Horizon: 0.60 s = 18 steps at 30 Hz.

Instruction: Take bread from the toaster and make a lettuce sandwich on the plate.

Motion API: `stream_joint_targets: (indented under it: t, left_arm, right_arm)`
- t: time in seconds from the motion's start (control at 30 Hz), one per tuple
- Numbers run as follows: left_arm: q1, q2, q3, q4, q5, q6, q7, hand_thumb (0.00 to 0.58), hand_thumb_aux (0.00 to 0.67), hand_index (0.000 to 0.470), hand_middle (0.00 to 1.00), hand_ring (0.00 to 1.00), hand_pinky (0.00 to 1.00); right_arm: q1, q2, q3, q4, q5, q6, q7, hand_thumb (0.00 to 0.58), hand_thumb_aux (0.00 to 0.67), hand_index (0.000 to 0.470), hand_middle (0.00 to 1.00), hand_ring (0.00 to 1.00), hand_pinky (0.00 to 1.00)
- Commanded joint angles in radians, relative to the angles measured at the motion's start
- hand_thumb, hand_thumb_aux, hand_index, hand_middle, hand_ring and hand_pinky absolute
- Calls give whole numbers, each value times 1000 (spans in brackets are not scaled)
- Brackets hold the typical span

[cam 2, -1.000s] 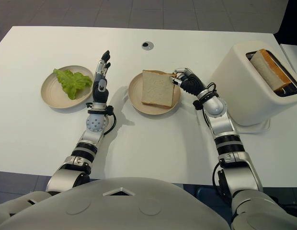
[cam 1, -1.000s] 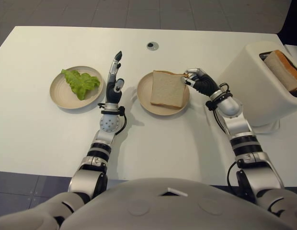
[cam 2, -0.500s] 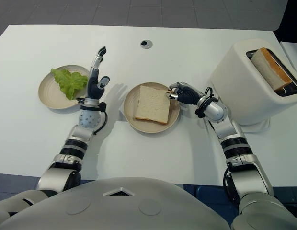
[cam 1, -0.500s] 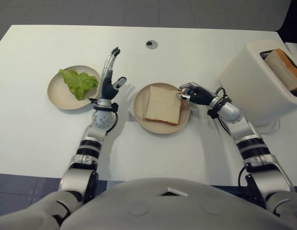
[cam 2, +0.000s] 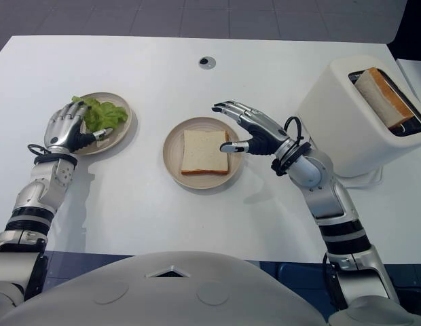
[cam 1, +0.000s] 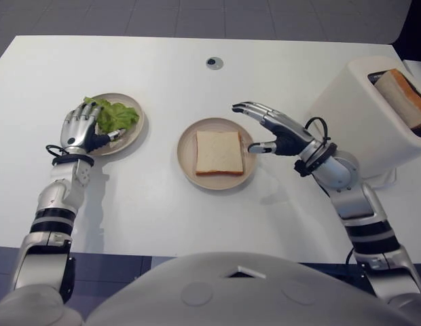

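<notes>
A slice of white bread (cam 1: 219,151) lies flat on the tan plate (cam 1: 185,153) at the table's middle. My right hand (cam 1: 268,129) hovers open just right of that plate, fingers spread, holding nothing. A green lettuce leaf (cam 1: 122,115) sits on a second tan plate (cam 1: 129,140) at the left. My left hand (cam 1: 81,129) is over this plate's left side, back up, its fingers bent down onto the lettuce's left edge and the thumb out to the right. The white toaster (cam 1: 353,115) stands at the far right with another bread slice (cam 1: 400,98) sticking out of its slot.
A small dark round fitting (cam 1: 214,63) is set into the white table (cam 1: 197,217) behind the plates. The toaster stands close to my right forearm. The table's near edge runs just in front of my body.
My right hand has let go of the bread slice, which now lies flat on the plate, and has opened and lifted. My left hand swung left and down onto the lettuce plate.
</notes>
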Motion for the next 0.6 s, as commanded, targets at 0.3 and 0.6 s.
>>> stream_joint_targets:
  t: [0.3, 0.6]
  left_arm:
    - [-7, 16, -35, -51, -136, -73, 47, 580, 670, 470, 0, 0, 0]
    - [53, -214, 3, -413, -391, -165, 76, 580, 670, 470, 0, 0, 0]
  right_arm:
    - [53, 23, -56, -125, 25, 69, 5, 0, 0, 0, 43, 43, 43]
    - [85, 44, -97, -159, 37, 67, -30, 5, 3, 2, 43, 43, 43]
